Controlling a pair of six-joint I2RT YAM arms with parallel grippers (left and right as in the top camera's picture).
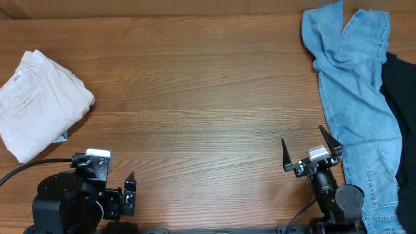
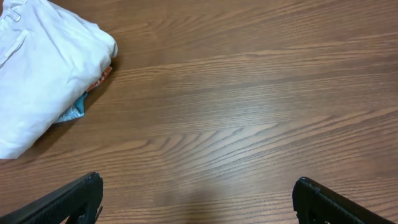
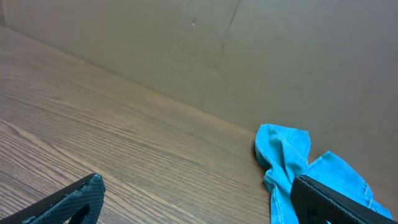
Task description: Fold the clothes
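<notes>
A folded cream pair of trousers (image 1: pixel 39 104) lies at the table's left edge, on top of a small coloured piece; it also shows in the left wrist view (image 2: pixel 43 68). Light blue jeans (image 1: pixel 354 97) lie unfolded along the right side, legs pointing away; a leg shows in the right wrist view (image 3: pixel 286 162). A black piece (image 1: pixel 402 117) lies at the right edge, partly under the jeans. My left gripper (image 2: pixel 196 196) is open and empty at the front left. My right gripper (image 1: pixel 312 144) is open and empty, just left of the jeans.
The wooden table (image 1: pixel 195 97) is bare between the two piles. A brown cardboard wall (image 3: pixel 249 50) stands along the table's far edge. A small teal and orange cloth (image 2: pixel 81 106) peeks from under the cream trousers.
</notes>
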